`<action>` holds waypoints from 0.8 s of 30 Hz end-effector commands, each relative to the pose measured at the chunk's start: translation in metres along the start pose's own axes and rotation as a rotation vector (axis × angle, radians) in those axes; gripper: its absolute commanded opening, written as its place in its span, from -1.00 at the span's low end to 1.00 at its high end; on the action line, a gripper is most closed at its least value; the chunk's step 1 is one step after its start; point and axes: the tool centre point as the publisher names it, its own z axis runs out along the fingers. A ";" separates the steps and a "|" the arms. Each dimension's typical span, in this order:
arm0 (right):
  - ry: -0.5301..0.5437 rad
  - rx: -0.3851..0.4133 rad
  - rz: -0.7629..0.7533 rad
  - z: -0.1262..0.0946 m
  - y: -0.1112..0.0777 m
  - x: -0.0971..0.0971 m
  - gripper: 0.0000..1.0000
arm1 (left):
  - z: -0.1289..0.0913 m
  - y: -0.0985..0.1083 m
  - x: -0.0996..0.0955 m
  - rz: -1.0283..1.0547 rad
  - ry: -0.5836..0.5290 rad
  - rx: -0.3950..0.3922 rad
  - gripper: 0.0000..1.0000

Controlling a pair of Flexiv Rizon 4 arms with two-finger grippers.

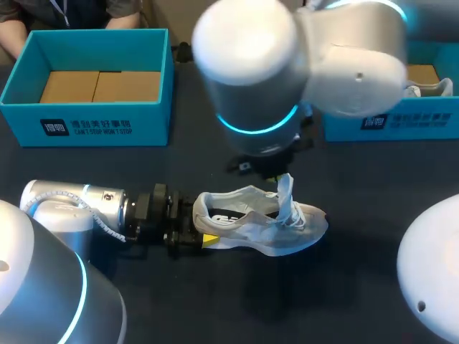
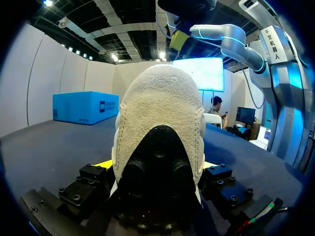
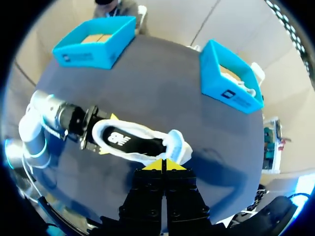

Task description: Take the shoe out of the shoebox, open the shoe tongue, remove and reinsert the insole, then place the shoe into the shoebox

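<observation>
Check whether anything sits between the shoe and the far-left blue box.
Nothing visible on the table between the shoe and that box. Only the right arm hangs over the shoe, its gripper at the tongue.

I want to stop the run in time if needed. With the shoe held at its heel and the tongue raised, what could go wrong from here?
1. The right hand seems to pinch only the tip of the tongue, so the tongue may slip free.
2. The left hand holds the shoe only at the heel, so a harder pull could tilt it or twist it out.
</observation>
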 end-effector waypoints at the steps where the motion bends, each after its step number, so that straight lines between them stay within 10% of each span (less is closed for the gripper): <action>1: 0.028 0.021 -0.013 0.004 0.005 0.001 -1.00 | 0.000 0.000 0.001 0.000 -0.002 0.000 -1.00; 5: 0.028 0.021 -0.013 0.004 0.005 0.001 -1.00 | 0.000 0.000 0.001 0.000 -0.002 0.000 -1.00; 15: 0.273 -0.177 -0.588 0.006 0.001 0.039 -1.00 | 0.000 0.000 0.001 0.000 -0.002 0.000 -1.00; 24: 0.273 -0.177 -0.588 0.006 0.001 0.039 -1.00 | 0.000 0.000 0.001 0.000 -0.002 0.000 -1.00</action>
